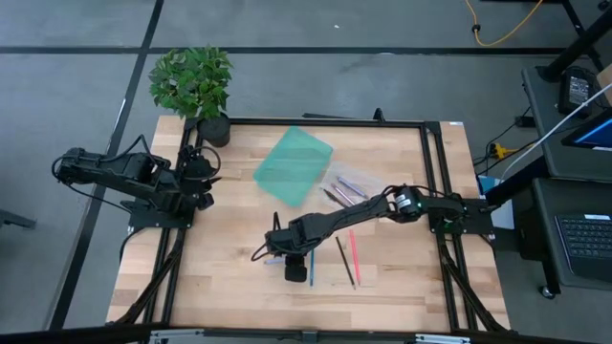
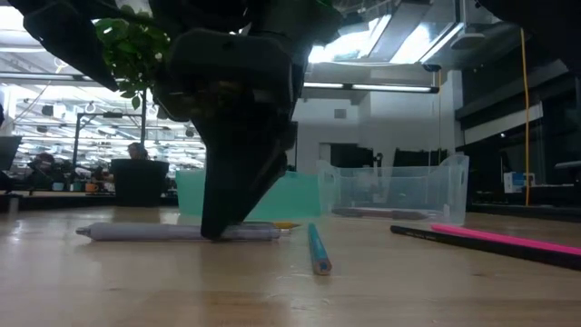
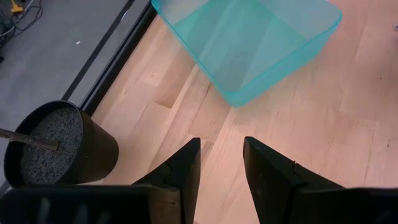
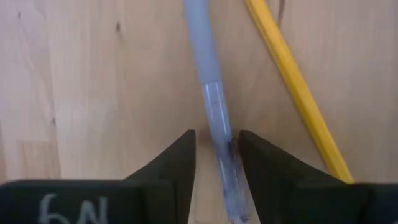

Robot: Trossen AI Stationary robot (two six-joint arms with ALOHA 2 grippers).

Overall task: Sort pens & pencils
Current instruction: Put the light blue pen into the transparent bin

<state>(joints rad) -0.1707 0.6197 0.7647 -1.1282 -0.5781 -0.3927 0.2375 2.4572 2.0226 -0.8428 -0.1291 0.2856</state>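
I work at a pale wooden plank table (image 1: 229,248) with a dark frame, standing on a grey floor (image 1: 76,38). A potted plant (image 1: 196,86) sits at the table's far left corner. Beyond the table the low view shows a large lit hall with ceiling lights and a person seated far back.

There are two bins: one teal bin (image 1: 294,165) near the middle of the far side, and one clear bin (image 2: 392,191) just to its right, holding a few sticks whose number I cannot tell.

On the open table I count five sticks. A grey-lavender pen (image 4: 210,93) lies flat between the fingers of my right gripper (image 4: 214,163); the jaws stand partly open around it, one finger touching its clear barrel, and the pen rests on the wood. A yellow pencil (image 4: 292,87) lies just beside it. Near these lie a blue stick (image 2: 318,250), a dark stick (image 1: 343,259) and a pink stick (image 1: 353,250), the last two side by side.

My left gripper (image 3: 221,163) waits near the plant pot (image 3: 56,146), jaws apart and empty.
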